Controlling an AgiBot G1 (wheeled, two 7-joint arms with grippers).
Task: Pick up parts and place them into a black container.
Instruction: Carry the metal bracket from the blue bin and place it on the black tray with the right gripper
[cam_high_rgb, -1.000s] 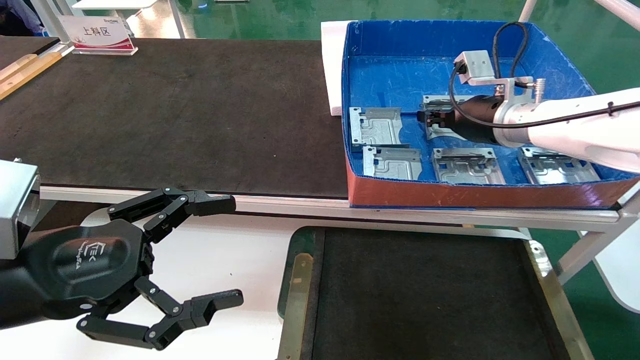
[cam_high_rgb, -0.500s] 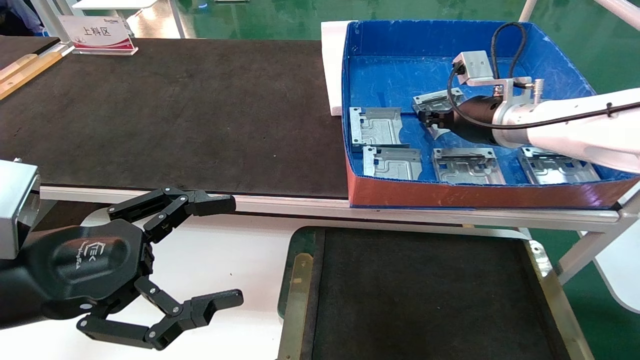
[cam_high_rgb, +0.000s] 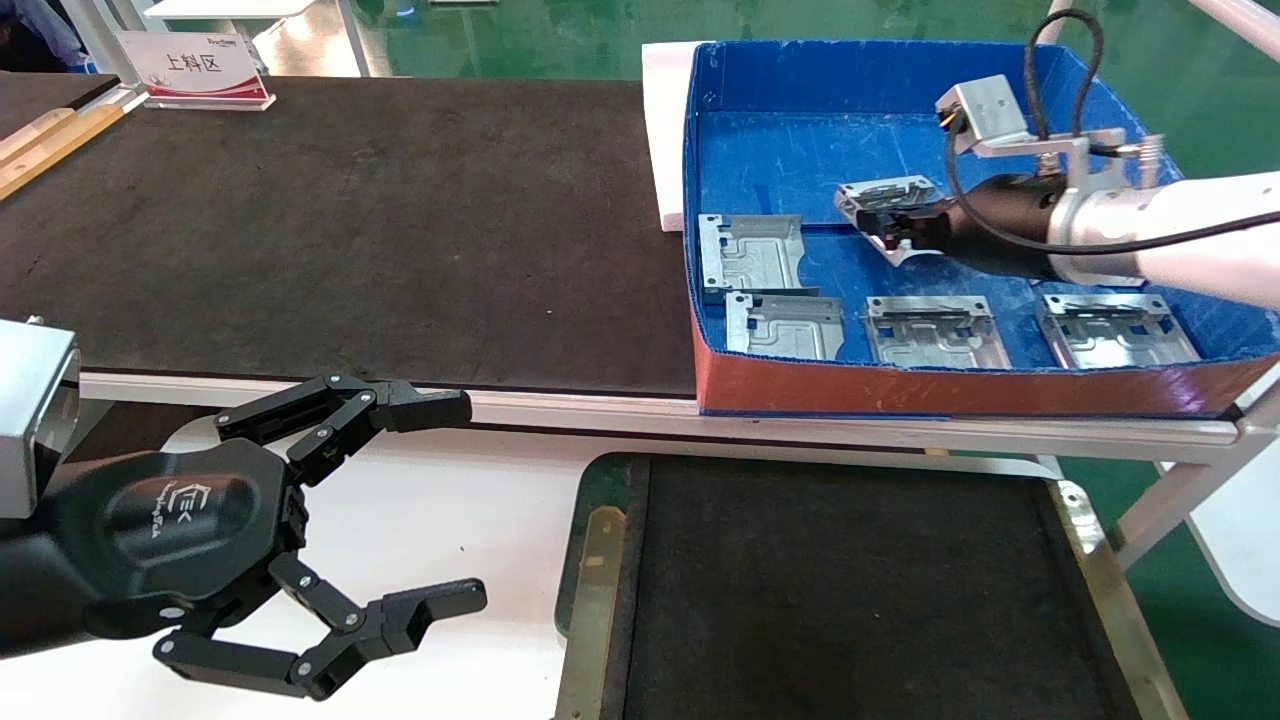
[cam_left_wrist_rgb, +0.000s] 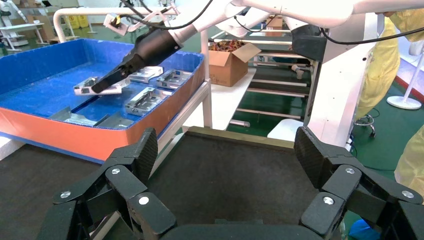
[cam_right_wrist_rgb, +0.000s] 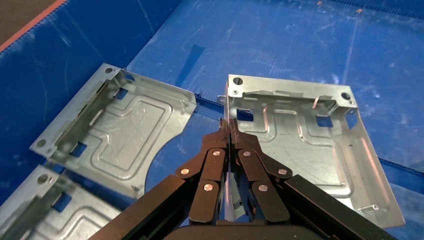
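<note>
My right gripper (cam_high_rgb: 893, 225) is inside the blue box, shut on the edge of one silver-grey part (cam_high_rgb: 880, 196), which hangs tilted above the box floor. The right wrist view shows that part (cam_right_wrist_rgb: 295, 135) pinched at its side by the gripper (cam_right_wrist_rgb: 228, 127), with another part (cam_right_wrist_rgb: 120, 130) lying flat beside it. Several more parts (cam_high_rgb: 752, 252) (cam_high_rgb: 935, 331) lie on the box floor. The black container (cam_high_rgb: 850, 580) sits near me, below the table edge, with nothing in it. My left gripper (cam_high_rgb: 455, 505) is parked open at lower left, facing the container (cam_left_wrist_rgb: 230, 175).
The blue box (cam_high_rgb: 800, 140) has a red front wall and stands at the right end of a long black table mat (cam_high_rgb: 350, 230). A white sign (cam_high_rgb: 195, 68) stands at the far left. A white surface (cam_high_rgb: 450, 520) lies under the left gripper.
The right gripper has lifted the part off the box floor and drawn it up and to the right. The left arm has not moved.
</note>
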